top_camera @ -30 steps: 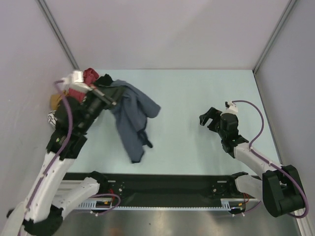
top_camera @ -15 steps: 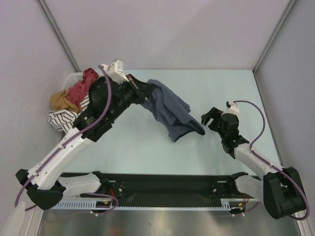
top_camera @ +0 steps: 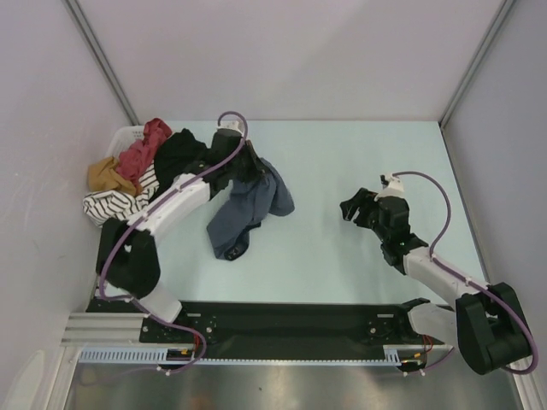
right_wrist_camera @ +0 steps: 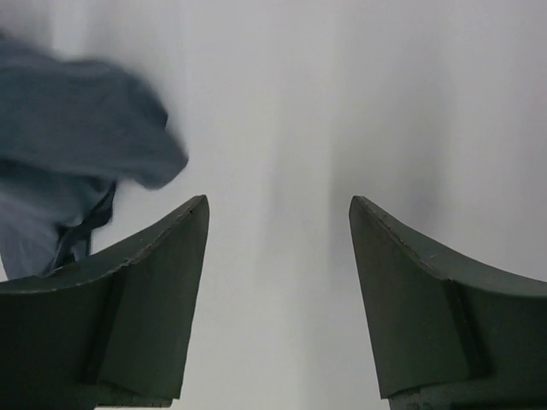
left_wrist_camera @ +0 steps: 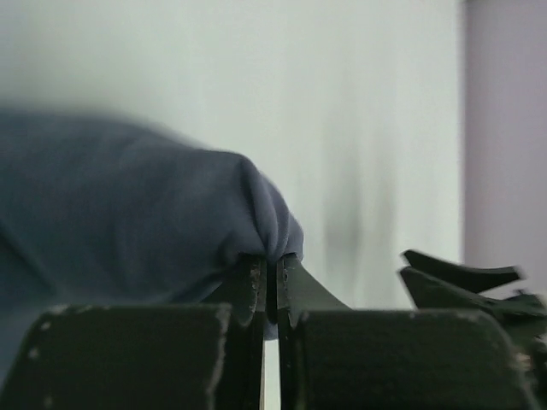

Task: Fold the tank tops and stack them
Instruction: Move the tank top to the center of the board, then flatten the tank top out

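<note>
Blue-grey tank top is hanging bunched from the left gripper; right gripper is idling to its right.
Left of it, the red tank top is sitting in the basket pile. Left jaws are pinching the top's upper fold; long axis is running toward the arm bases, tail apparently resting on the counter. Right jaws are standing spread and empty, well apart, bare counter lying between.

Left claw pinched closed, right claw spread
</note>
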